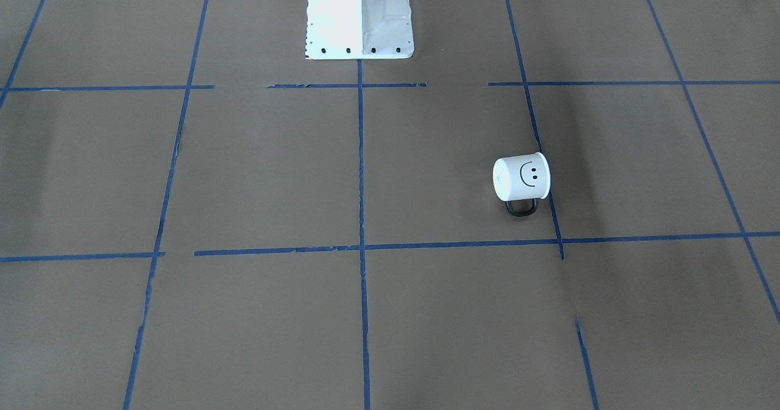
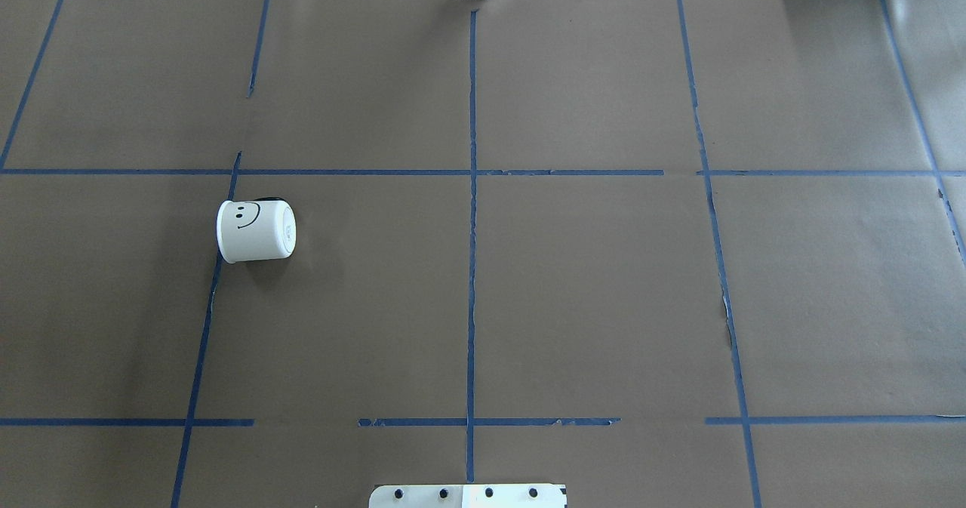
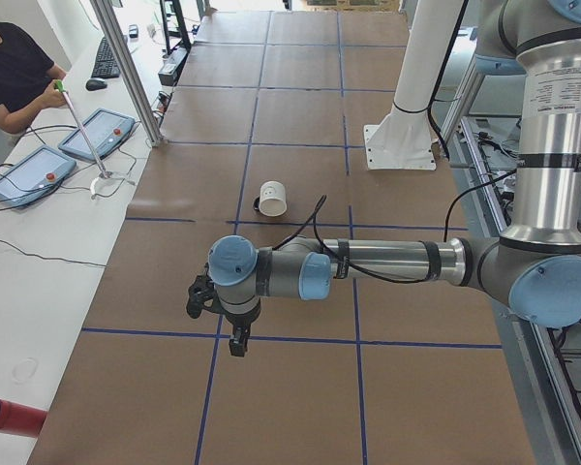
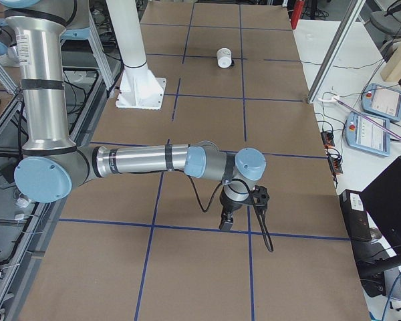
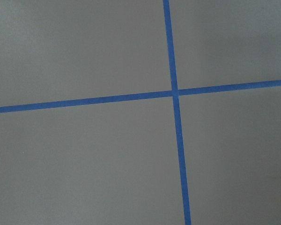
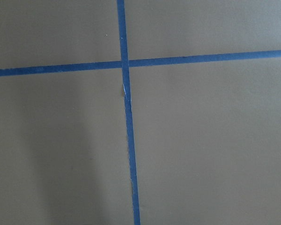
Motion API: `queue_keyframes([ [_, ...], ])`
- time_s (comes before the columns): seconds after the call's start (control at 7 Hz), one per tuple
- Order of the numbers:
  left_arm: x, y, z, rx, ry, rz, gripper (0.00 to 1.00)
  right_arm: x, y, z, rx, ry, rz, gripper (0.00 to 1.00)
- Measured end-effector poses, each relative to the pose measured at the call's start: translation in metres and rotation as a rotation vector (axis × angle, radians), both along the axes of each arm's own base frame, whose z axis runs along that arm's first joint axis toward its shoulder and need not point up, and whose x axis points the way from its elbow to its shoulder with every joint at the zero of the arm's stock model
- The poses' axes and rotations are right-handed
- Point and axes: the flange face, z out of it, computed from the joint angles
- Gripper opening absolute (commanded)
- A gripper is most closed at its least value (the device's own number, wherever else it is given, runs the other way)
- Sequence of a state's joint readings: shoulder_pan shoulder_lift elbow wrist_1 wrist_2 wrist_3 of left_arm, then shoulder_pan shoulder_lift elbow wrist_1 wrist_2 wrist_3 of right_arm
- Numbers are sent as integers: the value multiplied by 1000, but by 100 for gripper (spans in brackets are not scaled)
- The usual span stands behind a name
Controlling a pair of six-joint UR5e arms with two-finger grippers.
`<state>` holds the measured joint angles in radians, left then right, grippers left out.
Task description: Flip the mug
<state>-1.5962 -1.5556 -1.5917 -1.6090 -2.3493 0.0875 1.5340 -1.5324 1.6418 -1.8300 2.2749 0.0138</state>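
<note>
The mug (image 1: 521, 178) is white with a black smiley face and lies on its side on the brown paper table, handle (image 1: 522, 208) flat against the paper. In the overhead view the mug (image 2: 256, 230) is in the left half, its closed base toward the centre and its flared rim toward the left edge. It also shows in the exterior left view (image 3: 272, 198) and the exterior right view (image 4: 223, 57). My left gripper (image 3: 238, 349) hangs over the table, well short of the mug. My right gripper (image 4: 225, 226) hangs far from it. I cannot tell whether either is open or shut.
The white robot pedestal (image 1: 359, 14) stands at the table's robot side. Blue tape lines (image 2: 472, 213) grid the paper. An operator (image 3: 15, 68) sits by control tablets (image 3: 97, 133) on a side bench. Cables lie beyond the far edge.
</note>
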Motion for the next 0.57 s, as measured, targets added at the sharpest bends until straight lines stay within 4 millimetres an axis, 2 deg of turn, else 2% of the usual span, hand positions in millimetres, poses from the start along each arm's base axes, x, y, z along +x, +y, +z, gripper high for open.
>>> queue_keyframes([
  [0.57, 3, -11, -12, 73, 5, 10, 100, 0, 0, 0, 0, 0, 0, 100],
])
